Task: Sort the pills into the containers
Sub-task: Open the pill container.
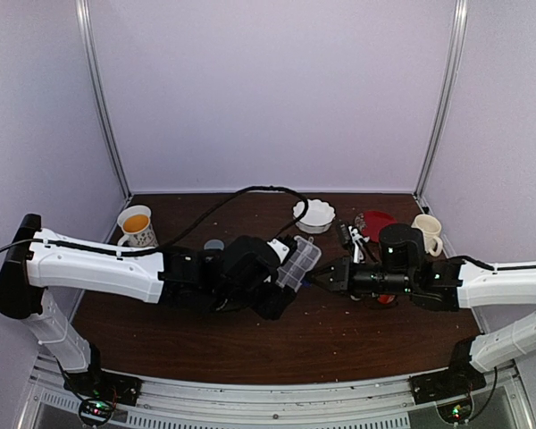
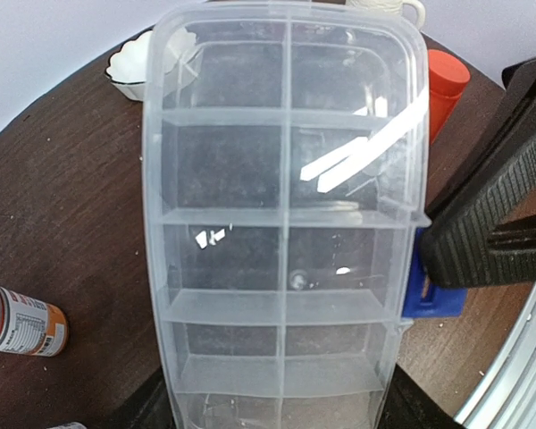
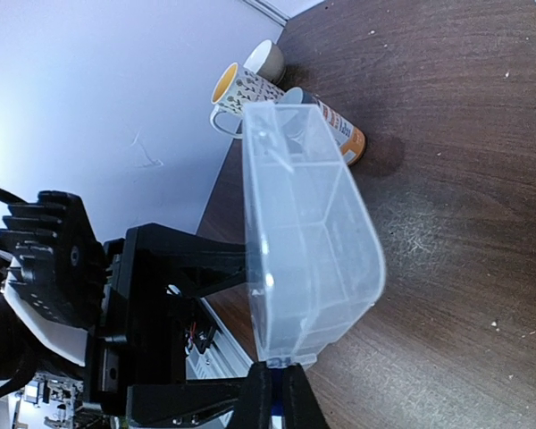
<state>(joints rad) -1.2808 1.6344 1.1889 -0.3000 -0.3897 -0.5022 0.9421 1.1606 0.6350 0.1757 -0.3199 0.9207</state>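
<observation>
One clear, gridded plastic organizer box (image 2: 286,223)

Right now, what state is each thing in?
organizer box, lid shut, held aloft
left gripper, clamped on the box
right gripper, pinched on its blue latch
orange bottle, capped
patterned mug, upright

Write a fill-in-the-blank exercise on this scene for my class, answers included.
The clear organizer box has a ___ tab on its side.
The right fingers pinch the box while the ___ arm holds its other end.
The scalloped bowl is ___.
Answers: blue; left; white.
</observation>
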